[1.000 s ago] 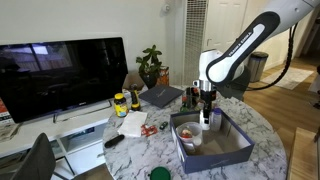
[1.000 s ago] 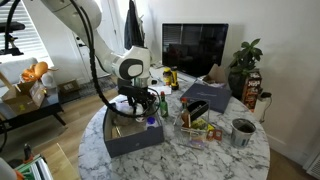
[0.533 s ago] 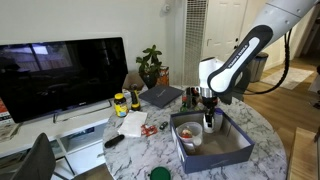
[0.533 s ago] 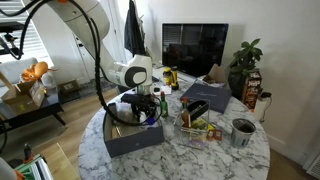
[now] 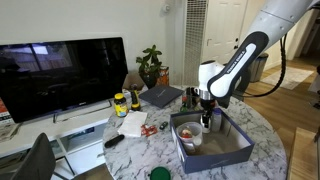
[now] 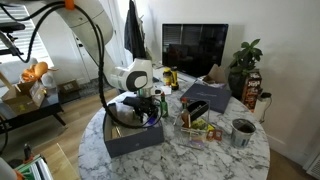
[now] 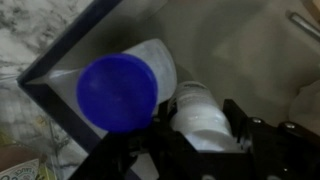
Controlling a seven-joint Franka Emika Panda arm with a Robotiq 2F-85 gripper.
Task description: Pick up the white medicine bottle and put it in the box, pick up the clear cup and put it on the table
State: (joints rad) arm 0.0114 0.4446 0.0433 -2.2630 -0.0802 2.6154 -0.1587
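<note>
My gripper (image 7: 200, 135) is shut on the white medicine bottle (image 7: 202, 115), which lies between the two dark fingers. It is held low inside the dark box (image 7: 85, 48), close to a corner. A blue-capped white bottle (image 7: 118, 93) stands in that corner, right beside the held bottle. In both exterior views the gripper (image 5: 207, 118) (image 6: 146, 112) hangs over the box (image 5: 232, 150) (image 6: 140, 141) on the round marble table (image 5: 150, 150) (image 6: 215, 155). The clear cup (image 5: 190, 136), reddish inside, sits in the box near its front corner.
A yellow-labelled bottle (image 5: 120, 103), the box's lid (image 5: 160, 96), a plant (image 5: 152, 66) and a TV (image 5: 60, 75) stand behind. A basket of items (image 6: 200, 122) and a metal cup (image 6: 243, 131) sit beside the box. A green object (image 5: 158, 173) lies at the table's edge.
The arm's elbow has swung and the gripper has sunk a little into the box, still holding the white bottle. Nothing else moved.
</note>
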